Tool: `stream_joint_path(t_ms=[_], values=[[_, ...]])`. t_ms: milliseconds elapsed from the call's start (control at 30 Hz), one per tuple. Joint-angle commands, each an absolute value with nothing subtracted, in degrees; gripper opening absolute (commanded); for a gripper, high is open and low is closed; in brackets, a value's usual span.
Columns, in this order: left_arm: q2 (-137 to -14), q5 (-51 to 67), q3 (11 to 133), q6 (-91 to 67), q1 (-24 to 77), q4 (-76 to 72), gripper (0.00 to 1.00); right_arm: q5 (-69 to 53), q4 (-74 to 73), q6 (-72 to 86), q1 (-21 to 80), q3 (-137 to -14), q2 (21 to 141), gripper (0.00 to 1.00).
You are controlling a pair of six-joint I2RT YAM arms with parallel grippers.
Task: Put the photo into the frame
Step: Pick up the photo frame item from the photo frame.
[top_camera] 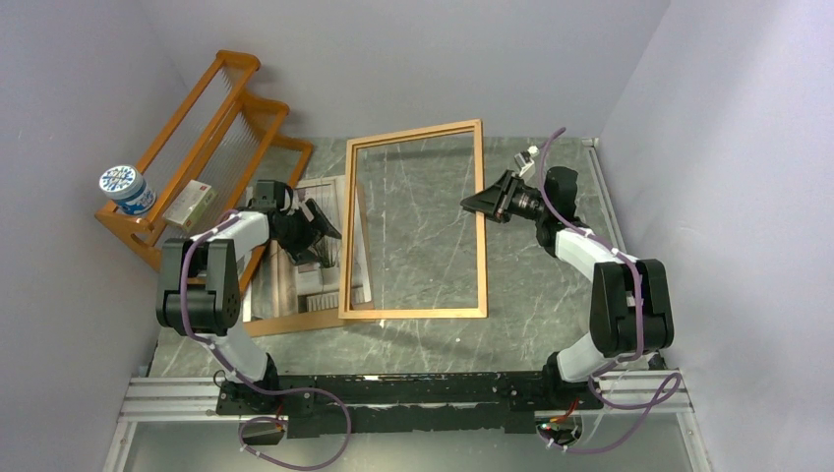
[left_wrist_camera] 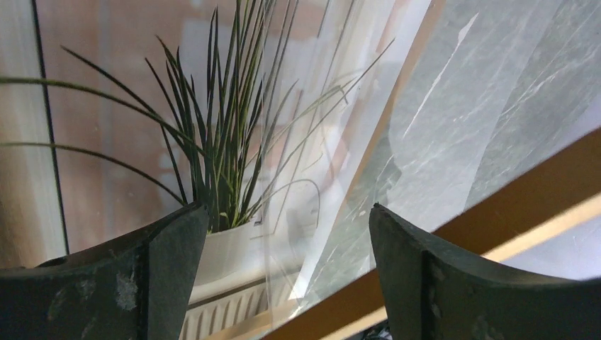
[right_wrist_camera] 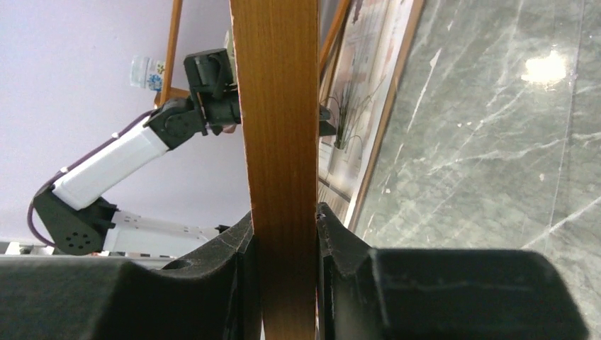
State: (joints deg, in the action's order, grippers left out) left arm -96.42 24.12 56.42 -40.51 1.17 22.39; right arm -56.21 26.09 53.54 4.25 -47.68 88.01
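Note:
The orange-brown wooden frame point(top_camera: 413, 313) stands tilted over the middle of the table, its right side lifted. My right gripper point(top_camera: 479, 204) is shut on that right rail point(right_wrist_camera: 280, 127), which fills the gap between both pads. The photo point(top_camera: 317, 280), a print of a spiky potted plant point(left_wrist_camera: 220, 134), lies to the left on a brown backing board point(top_camera: 285, 323), partly under the frame's left rail. My left gripper point(top_camera: 329, 236) hovers low over the photo, open point(left_wrist_camera: 287, 209), with nothing between its fingers. A frame rail point(left_wrist_camera: 524, 193) and a clear pane's edge cross just beyond them.
An orange wooden shelf rack point(top_camera: 211, 138) leans at the back left, carrying a blue-and-white tub point(top_camera: 126, 189) and a small box point(top_camera: 191, 205). Walls close in the table at the back and on the right. In the right wrist view, the left arm point(right_wrist_camera: 120, 163) shows behind the rail.

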Motion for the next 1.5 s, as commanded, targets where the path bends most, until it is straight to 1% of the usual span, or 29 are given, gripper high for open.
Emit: stream_joint_path(t_ms=[0, 100, 267, 333, 433, 533, 567, 633, 700, 767, 867, 1000, 1067, 1200, 1333, 1467], values=[[-96.36, 23.17, 54.97, -42.63, 1.2, 15.72, 0.87, -59.59, 34.15, 57.13, 3.72, -48.34, 84.49, 0.0], [-96.35, 23.3, 55.09, -41.9, 1.18, 15.72, 0.81, -59.99, 35.88, 58.86, 3.56, -48.05, 84.54, 0.0], [-98.44, 23.55, 55.7, -42.18, 1.14, 18.01, 0.72, -60.7, 48.79, 70.05, 3.35, -46.59, 85.08, 0.0], [-99.12, 24.8, 55.74, -42.48, 1.09, 18.91, 0.72, -60.47, 54.95, 75.87, 3.13, -46.18, 85.51, 0.0], [-99.3, 26.97, 55.26, -43.16, 0.99, 19.14, 0.76, -59.33, 64.4, 84.11, 2.99, -45.76, 86.6, 0.0], [-99.6, 29.55, 54.62, -44.78, 0.37, 17.82, 0.8, -58.55, 66.94, 87.0, 2.99, -46.26, 87.48, 0.0], [-99.86, 31.01, 54.46, -45.64, 0.2, 16.55, 0.8, -58.59, 66.67, 86.9, 2.99, -46.38, 87.58, 0.0], [-100.63, 33.45, 54.48, -47.88, 0.18, 14.11, 0.77, -58.86, 65.83, 86.67, 2.99, -46.56, 87.71, 0.0], [-101.56, 35.14, 54.58, -49.73, 0.18, 11.88, 0.7, -59.18, 65.96, 87.14, 2.99, -46.58, 87.71, 0.0], [-102.46, 36.3, 54.5, -51.52, 0.18, 9.43, 0.6, -59.24, 66.27, 87.76, 2.99, -46.54, 87.65, 0.0], [-104.4, 37.07, 55.26, -53.15, 0.18, 6.89, 0.41, -59.11, 66.89, 88.98, 2.99, -46.56, 87.5, 0.0], [-105.32, 35.59, 56.33, -53.53, 0.18, 7.11, 0.14, -59.28, 66.88, 89.37, 3.0, -46.41, 87.01, 0.0], [-105.5, 35.24, 56.96, -53.19, 0.18, 7.64, 0.03, -59.6, 66.54, 89.01, 2.99, -46.41, 86.51, 0.0], [-106.26, 34.77, 59.62, -52.11, 0.18, 9.34, 0.02, -61.09, 67.62, 88.97, 3.03, -46.45, 85.8, 0.0], [-108.02, 34.1, 64.02, -51.23, 0.18, 11.75, 0.03, -64.21, 74.98, 93.61, 3.16, -47.38, 86.13, 0.0], [-109.68, 34.84, 67.48, -50.54, 0.18, 12.36, 0.02, -64.4, 72.81, 92.22, 3.09, -46.88, 85.32, 0.0]])
